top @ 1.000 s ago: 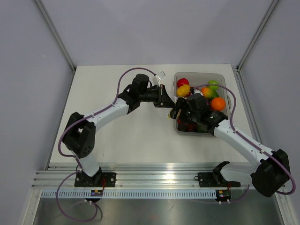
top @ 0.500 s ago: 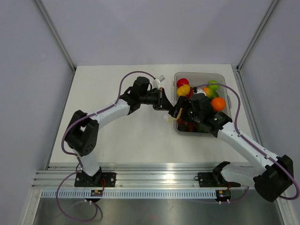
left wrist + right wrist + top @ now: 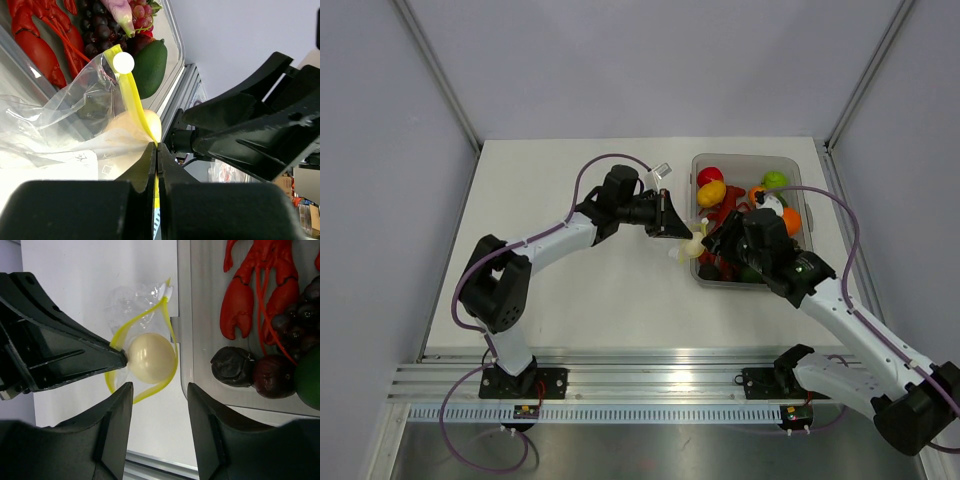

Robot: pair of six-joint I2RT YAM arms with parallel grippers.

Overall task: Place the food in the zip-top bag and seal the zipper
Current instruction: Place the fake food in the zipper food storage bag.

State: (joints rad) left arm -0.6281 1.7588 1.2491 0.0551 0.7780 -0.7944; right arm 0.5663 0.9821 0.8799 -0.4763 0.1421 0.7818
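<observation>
The clear zip-top bag (image 3: pixel 132 302) hangs open beside the bin's left wall, its yellow zipper (image 3: pixel 167 325) forming a loop. A cream egg-shaped food (image 3: pixel 150 357) sits inside the mouth. My left gripper (image 3: pixel 672 228) is shut on the zipper strip (image 3: pixel 132 95); in the left wrist view the jaws (image 3: pixel 156 152) pinch the strip, with the bag (image 3: pixel 75 115) and cream food (image 3: pixel 134 134) just beyond. My right gripper (image 3: pixel 160 427) is open and empty, a little back from the bag mouth. In the top view it (image 3: pixel 713 250) is at the bin's left edge, next to the bag (image 3: pixel 685 247).
A grey-clear plastic bin (image 3: pixel 798 162) at the right holds several toy foods: a red lobster (image 3: pixel 260 285), dark grapes (image 3: pixel 97 35), a green avocado (image 3: pixel 152 65), dark plums (image 3: pixel 235 367), and red, yellow, orange and green fruit. Aluminium rail runs along the near table edge (image 3: pixel 650 375).
My right gripper has pulled back from the bag mouth toward the bin and is open; the cream food now sits in the bag. The left gripper keeps holding the zipper.
</observation>
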